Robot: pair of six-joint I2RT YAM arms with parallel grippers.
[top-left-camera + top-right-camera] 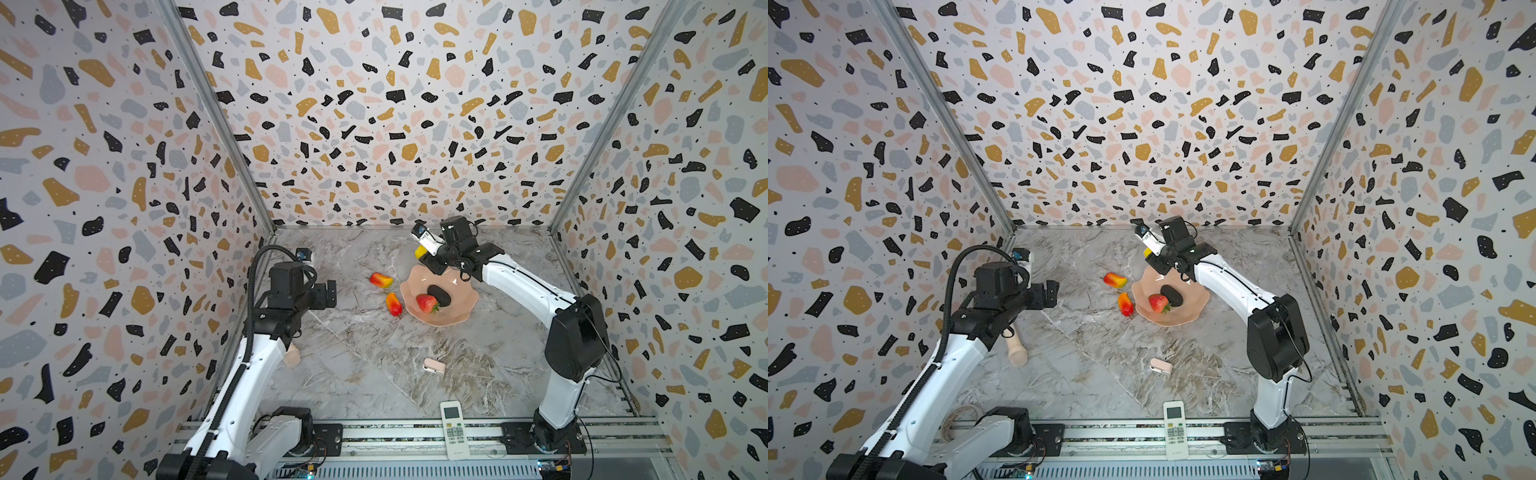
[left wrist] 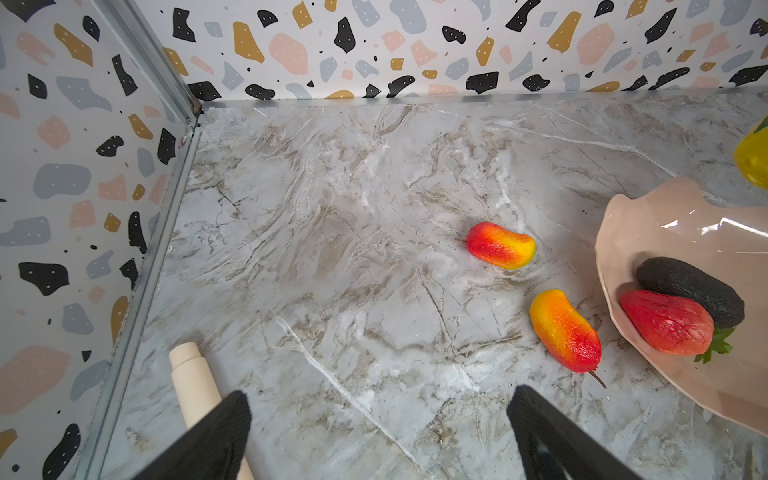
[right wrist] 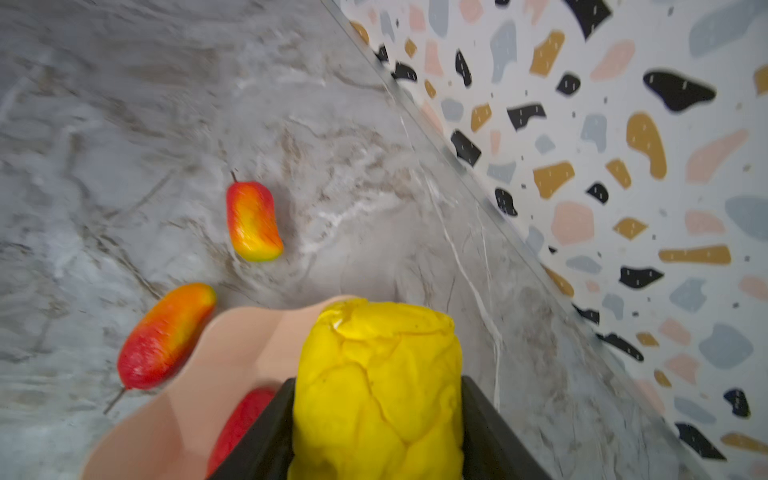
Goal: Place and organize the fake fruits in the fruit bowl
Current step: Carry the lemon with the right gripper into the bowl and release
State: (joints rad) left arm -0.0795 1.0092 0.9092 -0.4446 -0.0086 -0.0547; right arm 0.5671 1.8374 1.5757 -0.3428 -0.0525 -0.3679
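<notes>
While left jaws gape empty, right jaws clamp the yellow fruit (image 3: 376, 386).

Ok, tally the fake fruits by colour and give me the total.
Red-orange-yellow mangoes: 2
Bumpy yellow fruit: 1
Red strawberry: 1
Blackish avocado: 1
Total: 5

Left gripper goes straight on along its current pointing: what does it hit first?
Likely bare tabletop. The open left gripper points past the nearest mango, which sits off to one side. Depth unclear.
</notes>
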